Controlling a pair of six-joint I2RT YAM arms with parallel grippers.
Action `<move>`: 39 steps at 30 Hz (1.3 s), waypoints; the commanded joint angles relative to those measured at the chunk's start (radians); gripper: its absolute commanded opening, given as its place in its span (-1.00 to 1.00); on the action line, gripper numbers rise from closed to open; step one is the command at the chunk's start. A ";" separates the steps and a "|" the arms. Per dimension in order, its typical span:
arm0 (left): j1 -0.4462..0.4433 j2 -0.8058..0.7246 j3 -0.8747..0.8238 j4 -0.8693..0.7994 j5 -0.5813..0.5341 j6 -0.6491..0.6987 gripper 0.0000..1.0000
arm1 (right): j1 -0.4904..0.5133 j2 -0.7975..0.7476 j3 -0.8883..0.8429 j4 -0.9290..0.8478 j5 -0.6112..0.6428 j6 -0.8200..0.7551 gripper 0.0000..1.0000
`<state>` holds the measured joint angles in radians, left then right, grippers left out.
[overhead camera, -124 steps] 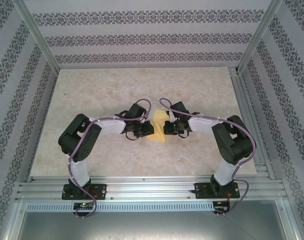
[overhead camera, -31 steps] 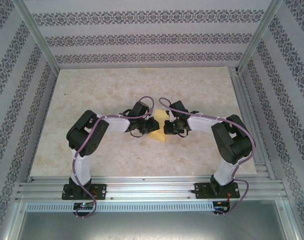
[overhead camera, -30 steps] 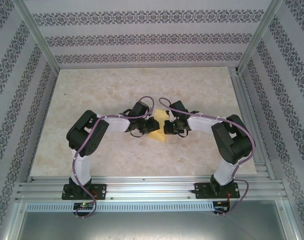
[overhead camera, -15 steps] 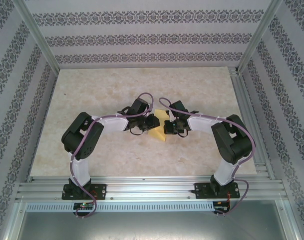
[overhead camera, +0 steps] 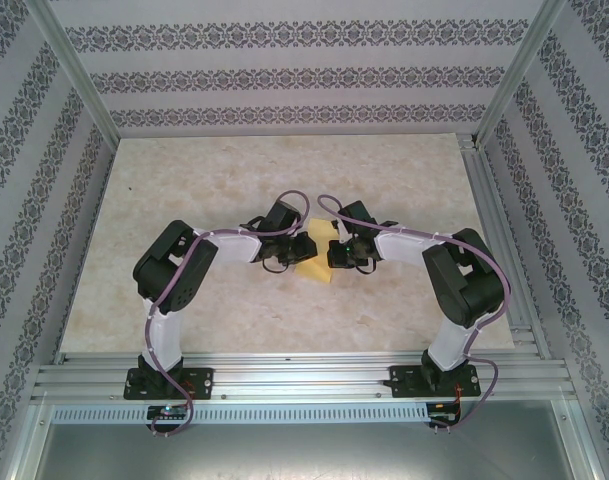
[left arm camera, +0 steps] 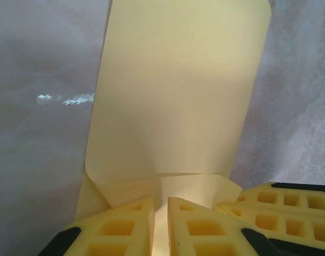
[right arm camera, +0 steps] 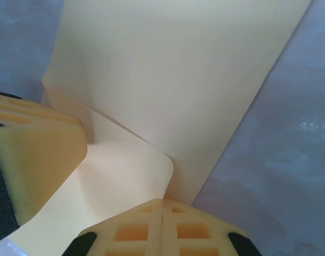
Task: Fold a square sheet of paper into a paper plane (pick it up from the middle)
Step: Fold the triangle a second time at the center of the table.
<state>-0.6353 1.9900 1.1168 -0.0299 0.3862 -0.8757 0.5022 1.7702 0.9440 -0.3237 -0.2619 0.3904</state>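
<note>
The square sheet of paper [overhead camera: 317, 268] is pale yellow and lies partly folded on the table between my two grippers. My left gripper [overhead camera: 304, 247] reaches it from the left. In the left wrist view [left arm camera: 160, 200] its yellow fingers stand a sliver apart with the sheet [left arm camera: 178, 90] lying loose between and beneath them. My right gripper [overhead camera: 334, 252] meets the sheet from the right. Its fingertips [right arm camera: 162, 201] are pressed together on the curled edge of a flap of the sheet [right arm camera: 173, 64]. Each wrist view shows the other gripper's finger close by.
The marbled table [overhead camera: 234, 170] stretches wide around the sheet. Aluminium rails run along the near edge [overhead camera: 304, 375] and the right side [overhead camera: 494, 230], and patterned walls enclose the back and sides.
Half a second ago the left arm's elbow swung out left and its gripper reached further over the sheet; it is now back where it stood a second ago. The right arm has not moved.
</note>
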 commanded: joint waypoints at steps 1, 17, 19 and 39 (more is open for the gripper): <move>-0.007 -0.003 -0.010 -0.019 -0.014 0.018 -0.64 | 0.013 0.037 0.012 -0.020 0.018 -0.014 -0.92; 0.000 -0.010 0.067 -0.077 -0.058 0.057 -0.56 | 0.019 0.035 0.022 -0.038 0.027 -0.023 -0.92; 0.000 -0.002 0.063 -0.090 -0.073 0.064 -0.56 | 0.021 0.035 0.024 -0.037 0.024 -0.024 -0.92; 0.000 -0.130 0.054 -0.119 -0.032 0.046 -0.52 | 0.025 0.044 0.024 -0.024 0.024 -0.011 -0.92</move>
<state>-0.6346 1.9419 1.1713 -0.1410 0.3336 -0.8268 0.5106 1.7805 0.9607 -0.3374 -0.2588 0.3904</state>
